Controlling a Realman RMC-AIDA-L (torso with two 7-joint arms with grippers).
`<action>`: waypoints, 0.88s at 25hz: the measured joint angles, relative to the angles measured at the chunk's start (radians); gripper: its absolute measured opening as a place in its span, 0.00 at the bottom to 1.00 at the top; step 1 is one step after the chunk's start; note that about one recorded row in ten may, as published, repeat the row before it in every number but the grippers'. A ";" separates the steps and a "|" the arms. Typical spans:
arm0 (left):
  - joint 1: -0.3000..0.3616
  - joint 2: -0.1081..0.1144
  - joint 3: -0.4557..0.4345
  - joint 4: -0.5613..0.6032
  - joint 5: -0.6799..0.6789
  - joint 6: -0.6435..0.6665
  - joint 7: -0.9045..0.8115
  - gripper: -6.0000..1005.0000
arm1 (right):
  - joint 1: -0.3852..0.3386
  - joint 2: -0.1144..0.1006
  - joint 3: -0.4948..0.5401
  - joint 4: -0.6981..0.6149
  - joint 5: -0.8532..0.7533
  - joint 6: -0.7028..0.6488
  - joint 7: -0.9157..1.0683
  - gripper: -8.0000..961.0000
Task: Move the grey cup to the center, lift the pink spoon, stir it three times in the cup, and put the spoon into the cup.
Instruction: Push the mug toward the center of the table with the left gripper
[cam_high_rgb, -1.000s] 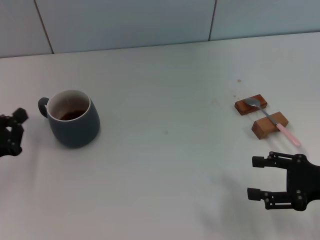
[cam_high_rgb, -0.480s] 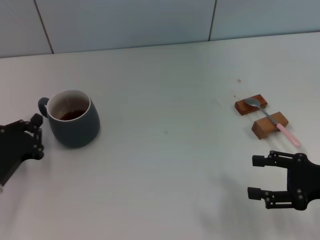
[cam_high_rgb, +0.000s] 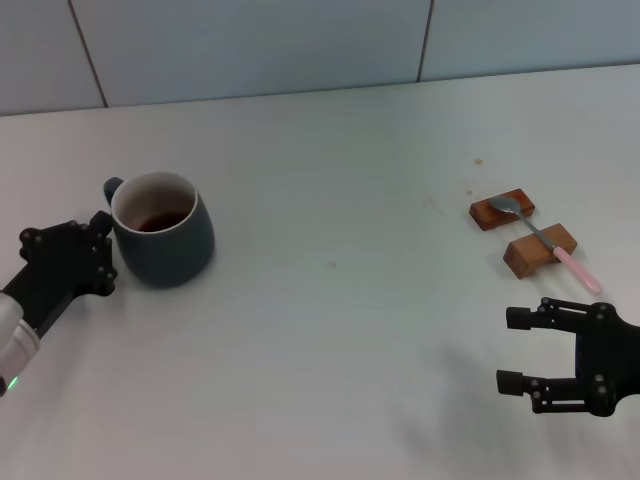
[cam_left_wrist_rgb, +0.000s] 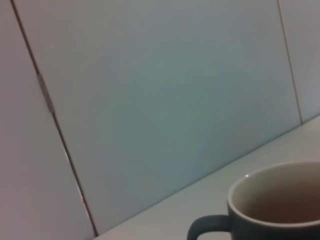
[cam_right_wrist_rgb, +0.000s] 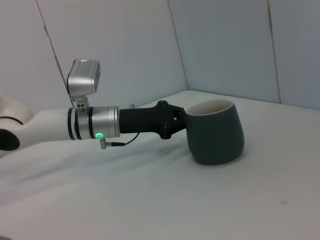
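The grey cup (cam_high_rgb: 168, 248) stands on the left of the white table, with dark liquid inside and its handle pointing back left. My left gripper (cam_high_rgb: 103, 253) is nearly closed, its fingertips against the cup's left side just below the handle. The right wrist view shows that gripper (cam_right_wrist_rgb: 179, 120) touching the cup (cam_right_wrist_rgb: 215, 135). The left wrist view shows mostly the tiled wall, with the cup's rim and handle (cam_left_wrist_rgb: 277, 202) at the bottom right. The pink spoon (cam_high_rgb: 548, 243) lies across two wooden blocks at the right, its bowl on the far one. My right gripper (cam_high_rgb: 510, 350) hovers open in front of the spoon, holding nothing.
The two brown wooden blocks (cam_high_rgb: 502, 210) (cam_high_rgb: 540, 252) sit near the table's right edge. A tiled wall (cam_high_rgb: 300, 40) runs along the back. White tabletop (cam_high_rgb: 340, 300) stretches between the cup and the blocks.
My left gripper came in from the left edge and reached the cup. The cup has shifted a little to the right and back. The right gripper and spoon stayed put.
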 joint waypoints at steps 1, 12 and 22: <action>-0.005 0.000 0.001 -0.001 0.001 -0.001 0.000 0.04 | 0.000 -0.001 0.000 0.001 0.000 0.001 0.000 0.81; -0.068 -0.001 0.017 -0.025 0.103 -0.005 -0.012 0.06 | -0.003 -0.001 0.001 0.000 0.001 -0.003 -0.001 0.80; -0.097 -0.002 0.028 -0.081 0.156 -0.008 -0.013 0.07 | -0.006 0.001 0.002 -0.001 0.002 -0.006 -0.006 0.80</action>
